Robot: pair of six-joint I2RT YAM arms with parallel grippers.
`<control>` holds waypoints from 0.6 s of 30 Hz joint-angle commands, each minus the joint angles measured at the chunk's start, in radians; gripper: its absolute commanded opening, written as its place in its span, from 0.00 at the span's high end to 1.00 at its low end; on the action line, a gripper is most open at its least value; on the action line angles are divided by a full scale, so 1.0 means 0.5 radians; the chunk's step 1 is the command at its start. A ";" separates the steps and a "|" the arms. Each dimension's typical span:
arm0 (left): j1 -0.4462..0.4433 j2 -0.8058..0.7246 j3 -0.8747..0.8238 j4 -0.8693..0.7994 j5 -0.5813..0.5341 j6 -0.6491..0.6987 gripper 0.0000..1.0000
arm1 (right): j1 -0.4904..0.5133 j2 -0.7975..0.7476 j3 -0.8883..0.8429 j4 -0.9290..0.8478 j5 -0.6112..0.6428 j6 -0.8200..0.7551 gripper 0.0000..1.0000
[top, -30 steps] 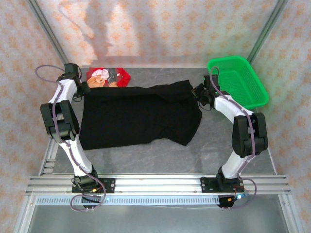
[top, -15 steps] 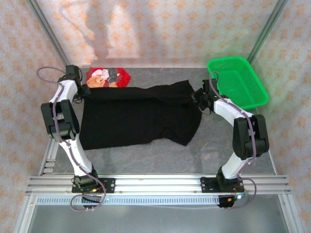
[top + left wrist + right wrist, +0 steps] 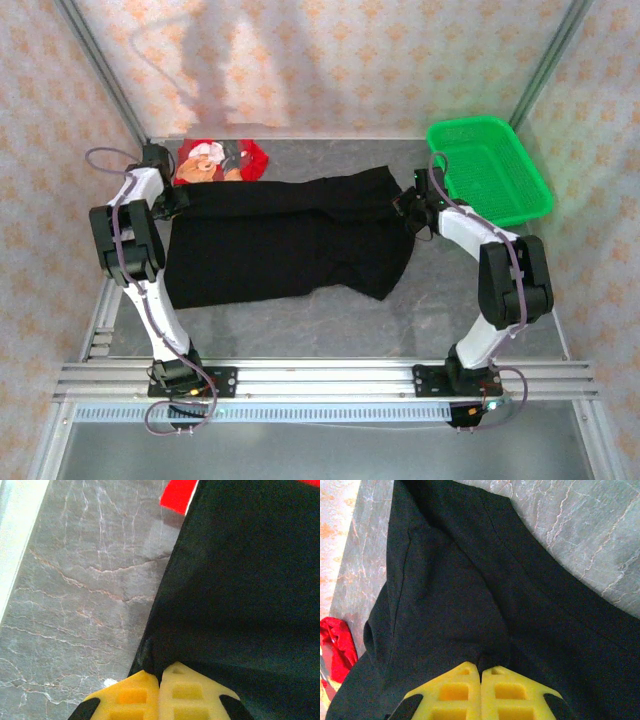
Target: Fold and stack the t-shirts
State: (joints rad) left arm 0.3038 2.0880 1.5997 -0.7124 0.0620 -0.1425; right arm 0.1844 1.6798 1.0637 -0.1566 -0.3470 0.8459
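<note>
The large black t-shirt (image 3: 285,240) lies spread across the middle of the table, its far edge lifted slightly between the two arms. My left gripper (image 3: 180,200) is shut on the black t-shirt (image 3: 240,590) at its far left corner, yellow fingers (image 3: 135,695) pinching the hem. My right gripper (image 3: 408,208) is shut on the black t-shirt (image 3: 460,595) at its far right corner, cloth bunching at the fingertips (image 3: 497,685). The red t-shirt (image 3: 222,160) with the cartoon print lies crumpled behind the black one at the far left; its red edges show as the red t-shirt (image 3: 179,495) and the red t-shirt (image 3: 337,645).
A green mesh basket (image 3: 490,170) stands at the far right of the grey marble table (image 3: 470,300). Patterned walls close in the back and sides. An aluminium rail (image 3: 320,380) runs along the near edge by the arm bases.
Both grippers have pulled slightly toward the near side with the shirt's far edge, both moving down a little. The black shirt's far edge has shifted with them.
</note>
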 commanded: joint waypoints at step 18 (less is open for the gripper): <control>0.037 0.178 0.212 -0.150 -0.237 -0.080 1.00 | 0.015 -0.046 -0.135 -0.043 0.062 0.019 1.00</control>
State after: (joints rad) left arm 0.3038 2.1483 1.6623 -0.7586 0.0170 -0.1600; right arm 0.1940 1.6798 1.0164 -0.1570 -0.3492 0.8463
